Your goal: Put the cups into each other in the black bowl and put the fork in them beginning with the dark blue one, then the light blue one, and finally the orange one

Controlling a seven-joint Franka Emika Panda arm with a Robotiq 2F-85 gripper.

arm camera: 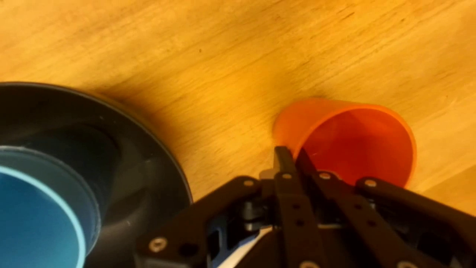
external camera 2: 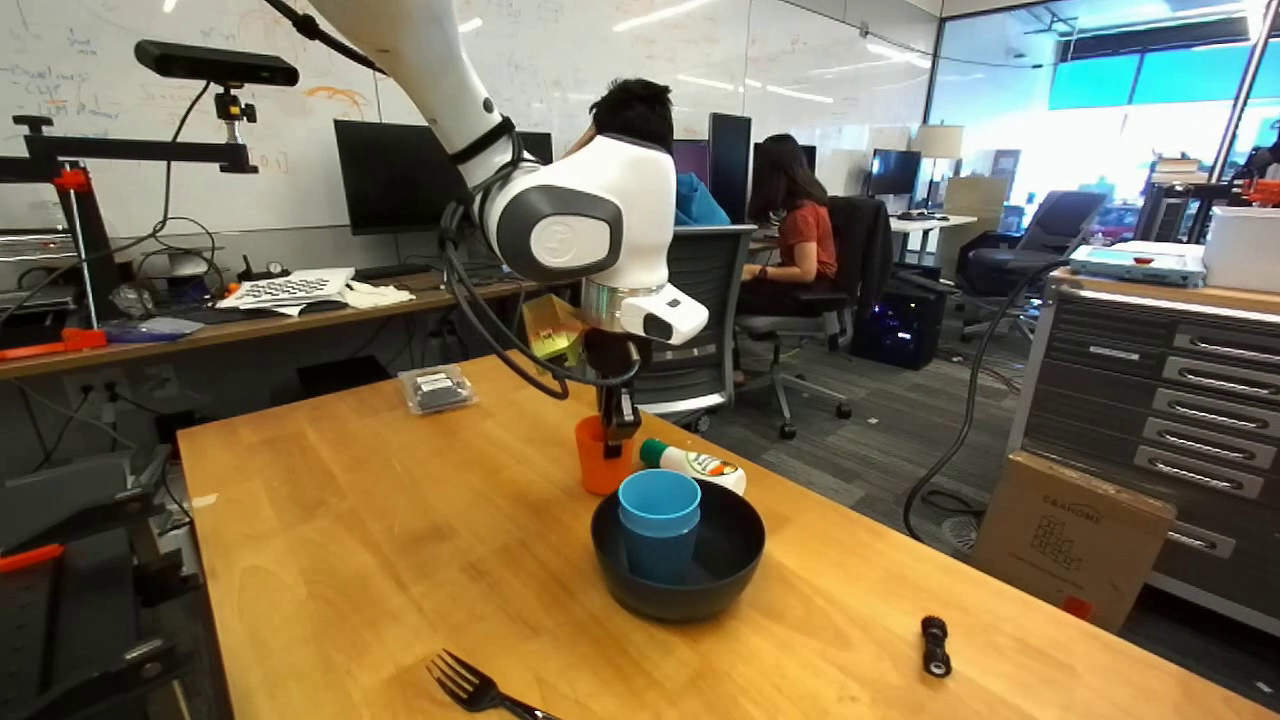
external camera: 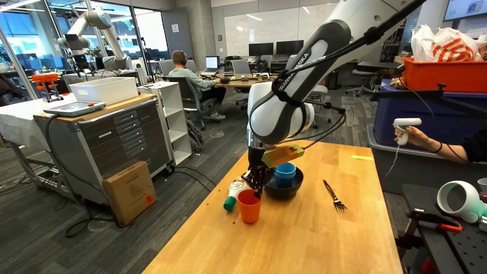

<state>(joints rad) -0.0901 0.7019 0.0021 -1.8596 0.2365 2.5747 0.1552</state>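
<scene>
In both exterior views, a white bottle (external camera: 237,185) with a green cap (external camera: 229,204) lies on the wooden table (external camera: 315,243), and a cardboard box (external camera: 131,192) stands against a drawer cabinet (external camera: 125,135). In an exterior view, a white bin (external camera: 104,90) sits on that cabinet at the left; far off, 2 monitors (external camera: 261,50) stand before a whiteboard (external camera: 281,24), and at the right an orange crate (external camera: 445,76) holding plastic bags (external camera: 452,45) rests on a blue bin (external camera: 418,108). In an exterior view, a small black object (external camera 2: 935,643) lies at the table's near right, a clear packet (external camera 2: 437,388) near its far edge, a checkerboard sheet (external camera 2: 290,289) on the desk (external camera 2: 250,328) at the far left.
</scene>
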